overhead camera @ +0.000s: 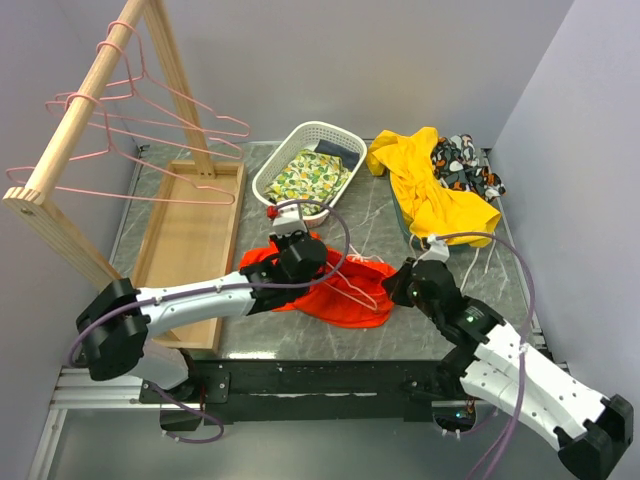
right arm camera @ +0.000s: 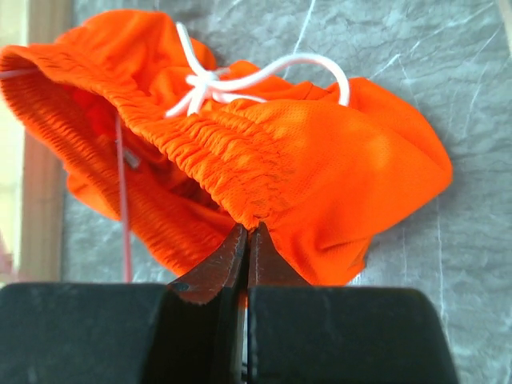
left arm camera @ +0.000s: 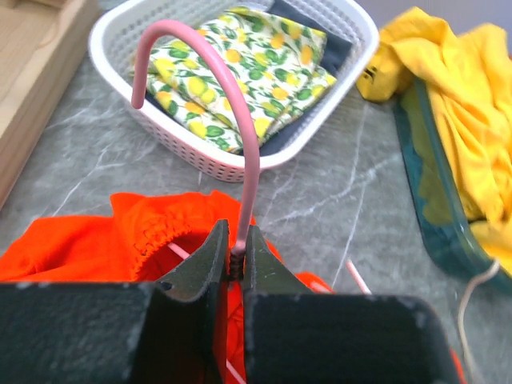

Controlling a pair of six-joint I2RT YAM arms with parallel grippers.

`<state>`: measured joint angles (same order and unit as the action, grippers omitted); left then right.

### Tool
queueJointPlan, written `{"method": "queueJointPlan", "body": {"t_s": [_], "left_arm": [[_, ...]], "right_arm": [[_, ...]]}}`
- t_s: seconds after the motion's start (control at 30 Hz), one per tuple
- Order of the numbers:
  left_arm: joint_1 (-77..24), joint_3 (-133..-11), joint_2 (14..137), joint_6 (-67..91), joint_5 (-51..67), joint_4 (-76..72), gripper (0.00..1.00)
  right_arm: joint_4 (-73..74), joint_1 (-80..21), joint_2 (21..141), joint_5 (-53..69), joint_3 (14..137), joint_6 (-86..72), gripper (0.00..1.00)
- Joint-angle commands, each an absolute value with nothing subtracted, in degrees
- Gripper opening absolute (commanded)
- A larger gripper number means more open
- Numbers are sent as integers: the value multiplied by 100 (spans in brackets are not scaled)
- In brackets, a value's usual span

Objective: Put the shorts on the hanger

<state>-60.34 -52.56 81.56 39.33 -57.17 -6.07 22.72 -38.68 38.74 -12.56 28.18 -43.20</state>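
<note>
Over the counter (overhead camera: pixel 370 215), top view: left end effector (overhead camera: pixel 300 255) raised over the shorts (overhead camera: pixel 335 305), right end effector (overhead camera: pixel 400 283) at the fabric's opposite edge, facing it. Between the two, orange cloth bunched on the stone, with thin pink wire of the hanger (overhead camera: pixel 360 288) lying across it. Beyond the left end effector, white basket (overhead camera: pixel 300 135); beyond the right one, yellow garment (overhead camera: pixel 430 190). Off the left end effector's outer side, wooden rack (overhead camera: pixel 75 130) carrying more pink hangers.

Left wrist view: jaws pressed together on the hanger (left arm camera: pixel 251 160) stem just under the hook, which arches up and forward from the tips. Shorts (left arm camera: pixel 80 240) directly beneath and to the left. Ahead, basket (left arm camera: pixel 200 156) holding lemon-print cloth (left arm camera: pixel 256 72); ahead-right, the yellow garment.

Right wrist view: jaws closed, pinching the gathered waistband of the shorts (right arm camera: pixel 320 176) at its near edge. White drawstring (right arm camera: pixel 240 80) knotted ahead of the tips, on top of the fabric. Ahead-left, pink hanger wire (right arm camera: pixel 122 200) against the inner fabric; cannot tell how far inside.
</note>
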Motion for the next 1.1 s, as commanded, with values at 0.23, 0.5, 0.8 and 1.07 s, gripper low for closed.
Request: {"method": "queueJointPlan", "body": {"t_s": [0.23,0.5,0.8,1.07], "left_arm": [[-5950,-6591,9034,5677,-6671,1212,1],[-5792,-7128,9650,6310,-6697,1916,1],[-5766,-7075,9905,6408,-6610,1890,1],[-6003,-7347,9721,5916,-6496,1671,1]], "right_arm": [[3585,-3902,3138,-1195,3488,-4324,0],[4183,-3902,3181,-1107,4095,-4429,0],[4544,-3902,3445,-1257,4745,-4509,0],[3974,-3955,4183,-975,5238,-4509,0]]}}
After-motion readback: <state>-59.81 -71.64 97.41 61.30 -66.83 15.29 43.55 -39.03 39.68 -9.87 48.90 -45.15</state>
